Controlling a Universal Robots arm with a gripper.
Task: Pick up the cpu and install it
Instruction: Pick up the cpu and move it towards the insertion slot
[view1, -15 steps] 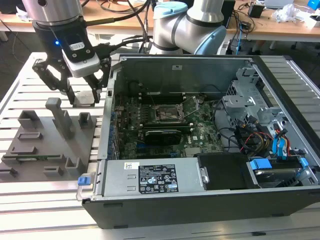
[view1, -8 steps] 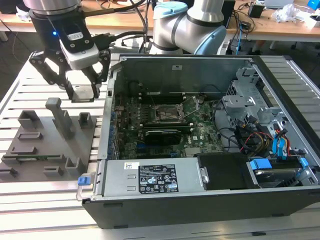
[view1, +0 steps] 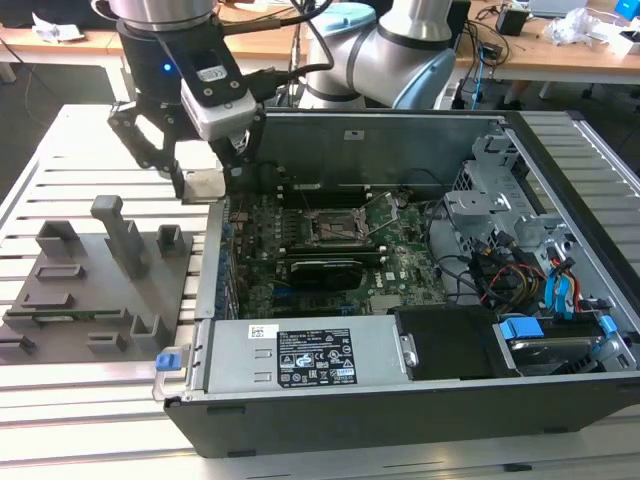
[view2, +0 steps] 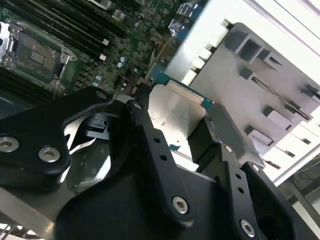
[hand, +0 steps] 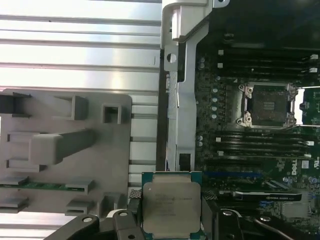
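**Cpu (hand: 171, 207).** We logged it off the surface (view1: 70, 140), lying flat between the fingers with its metal plate showing in both wrist views. It hung at the exterior view's left, over the left wall of the case (view1: 400, 425), between the holder (view1: 90, 270) and the board (view1: 400, 265).

**Pincer (view1: 207, 180).** We logged it clenched on the cpu, one finger against each of two opposite edges. The arm reached in from the far side.

**Holder.** This was a grey tray of slots and posts on the surface, just left of the case. We saw no chip seated in it.

**Socket (hand: 267, 105).** This was a black square frame near the middle of the board, right of the cpu and well apart from it. It looked empty to us.

**Card (view1: 325, 270).** It was long and black, seated on the board just near of the socket.

**Progress.** We judged the pick-up done, with the cpu lifted and carried to the edge of the case. The install was not done, since the chip had yet to reach the socket or sit in it.
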